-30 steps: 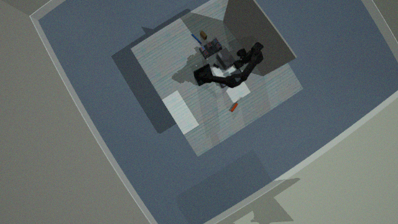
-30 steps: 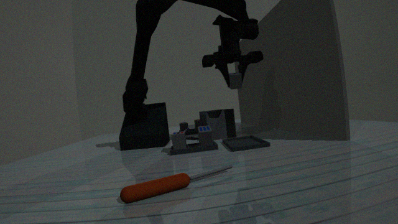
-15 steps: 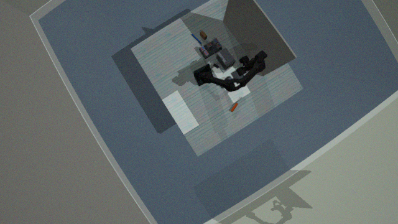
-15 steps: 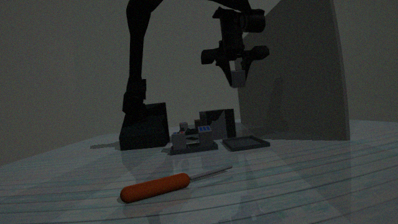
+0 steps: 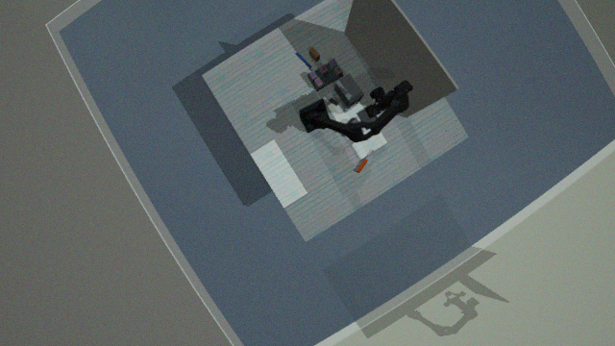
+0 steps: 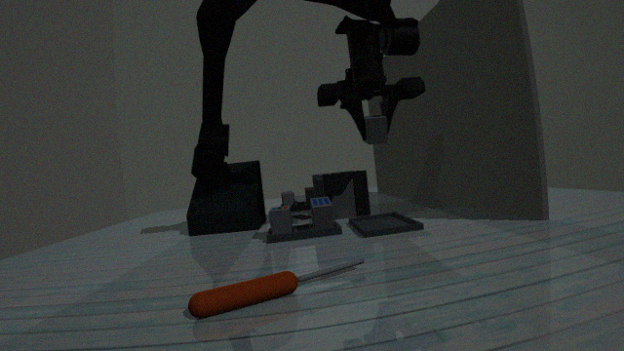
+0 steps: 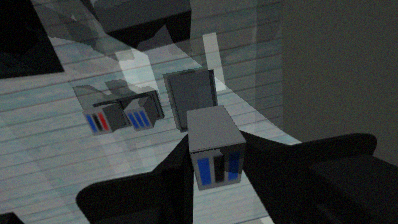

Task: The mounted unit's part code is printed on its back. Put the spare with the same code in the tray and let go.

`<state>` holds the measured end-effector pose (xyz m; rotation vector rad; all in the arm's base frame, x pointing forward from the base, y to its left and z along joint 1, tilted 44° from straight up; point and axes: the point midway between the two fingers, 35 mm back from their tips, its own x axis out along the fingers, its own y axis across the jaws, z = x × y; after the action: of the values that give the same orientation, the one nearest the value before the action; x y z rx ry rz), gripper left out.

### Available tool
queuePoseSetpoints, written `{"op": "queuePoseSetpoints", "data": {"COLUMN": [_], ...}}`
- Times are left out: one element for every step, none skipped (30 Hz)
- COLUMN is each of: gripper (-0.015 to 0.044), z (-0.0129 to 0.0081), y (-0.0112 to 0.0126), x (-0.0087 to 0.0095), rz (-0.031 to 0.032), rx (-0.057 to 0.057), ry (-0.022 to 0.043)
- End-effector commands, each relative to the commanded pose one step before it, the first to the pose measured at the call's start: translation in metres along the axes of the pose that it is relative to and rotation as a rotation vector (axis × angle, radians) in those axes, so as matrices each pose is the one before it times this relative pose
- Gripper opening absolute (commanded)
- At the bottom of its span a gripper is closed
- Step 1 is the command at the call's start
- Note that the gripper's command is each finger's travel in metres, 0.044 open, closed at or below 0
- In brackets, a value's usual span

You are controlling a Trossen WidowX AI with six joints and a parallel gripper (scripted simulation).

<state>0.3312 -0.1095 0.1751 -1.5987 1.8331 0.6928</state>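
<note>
I see the pale striped table (image 6: 487, 273) carrying an orange screwdriver (image 6: 244, 293) near me; farther lie a dark tray (image 6: 385, 224) and a rack (image 6: 302, 229).

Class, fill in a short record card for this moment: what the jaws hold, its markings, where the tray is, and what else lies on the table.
held item: grey spare block, clamped in the gripper
markings: blue, black, blue stripes
height: well above the table
tray: dark, flat tray, nothing in it
rack: spares rack beside the tray
loose tool: orange-handled screwdriver
</note>
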Motion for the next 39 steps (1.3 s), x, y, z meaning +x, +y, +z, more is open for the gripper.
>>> {"op": "queuePoseSetpoints", "data": {"gripper": [0.0, 0.0, 0.0, 0.0, 0.0, 0.0, 0.0, 0.0, 0.0, 0.0, 0.0, 0.0, 0.0, 0.0, 0.0, 0.0, 0.0, 0.0, 0.0, 0.0, 0.0, 0.0, 0.0, 0.0, 0.0, 0.0, 0.0, 0.0, 0.0, 0.0, 0.0, 0.0, 0.0, 0.0, 0.0, 0.0, 0.0, 0.0, 0.0], "z": [0.00017, 0.00004, 0.00004, 0.00004, 0.00004, 0.00004, 0.00004, 0.00004, 0.00003, 0.00003, 0.00003, 0.00003, 0.00003, 0.00003, 0.00003, 0.00003, 0.00003, 0.00002, 0.00002, 0.00002, 0.00002, 0.00002, 0.00002, 0.00002, 0.00002, 0.00002, 0.00002, 0.00001, 0.00001, 0.00001, 0.00001, 0.00001, 0.00001, 0.00001, 0.00001, 0.00001, 0.00001, 0.00001, 0.0], "y": [-0.00073, -0.00017, -0.00017, -0.00017, -0.00017, -0.00016, -0.00016, -0.00016, -0.00015, -0.00015, -0.00015, -0.00015, -0.00014, -0.00014, -0.00014, -0.00014, -0.00013, -0.00013, -0.00013, -0.00013, -0.00012, -0.00012, -0.00012, -0.00012, -0.00011, -0.00011, -0.00011, -0.0001, -0.0001, -0.0001, -0.0001, -0.00009, -0.00009, -0.00009, -0.00009, -0.00008, -0.00008, -0.00008, -0.00008], "x": [0.00402, 0.00088, 0.00088, 0.00088, 0.00088, 0.00088, 0.00088, 0.00088, 0.00088, 0.00089, 0.00089, 0.00089, 0.00089, 0.00089, 0.00089, 0.00089, 0.00089, 0.00089, 0.00089, 0.00089, 0.00089, 0.00089, 0.00089, 0.00089, 0.00089, 0.00089, 0.00089, 0.00089, 0.00089, 0.00089, 0.00089, 0.00089, 0.00089, 0.00089, 0.00089, 0.00089, 0.00089, 0.00089, 0.00089], "rz": [-0.00208, -0.00002, -0.00002, -0.00002, -0.00002, -0.00002, -0.00002, -0.00002, -0.00002, -0.00002, -0.00002, -0.00002, -0.00002, -0.00002, -0.00002, -0.00002, -0.00002, -0.00002, -0.00002, -0.00002, -0.00002, -0.00002, -0.00002, -0.00002, -0.00002, -0.00002, -0.00002, -0.00002, -0.00002, -0.00002, -0.00002, -0.00002, -0.00002, -0.00002, -0.00002, -0.00002, -0.00002, -0.00002, -0.00002], "rx": [-0.0061, 0.0, 0.0, 0.0, 0.0, 0.0, 0.0, 0.0, 0.0, 0.0, 0.0, 0.0, 0.0, 0.0, 0.0, 0.0, 0.0, 0.0, 0.0, 0.0, 0.0, 0.0, 0.0, 0.0, 0.0, 0.0, 0.0, 0.0, 0.0, 0.0, 0.0, 0.0, 0.0, 0.0, 0.0, 0.0, 0.0, 0.0, 0.0], "ry": [0.00422, -0.00016, -0.00015, -0.00015, -0.00015, -0.00014, -0.00014, -0.00014, -0.00013, -0.00013, -0.00013, -0.00013, -0.00012, -0.00012, -0.00012, -0.00011, -0.00011, -0.00011, -0.0001, -0.0001, -0.0001, -0.0001, -0.00009, -0.00009, -0.00009, -0.00008, -0.00008, -0.00008, -0.00007, -0.00007, -0.00007, -0.00007, -0.00006, -0.00006, -0.00006, -0.00005, -0.00005, -0.00005, -0.00004]}}
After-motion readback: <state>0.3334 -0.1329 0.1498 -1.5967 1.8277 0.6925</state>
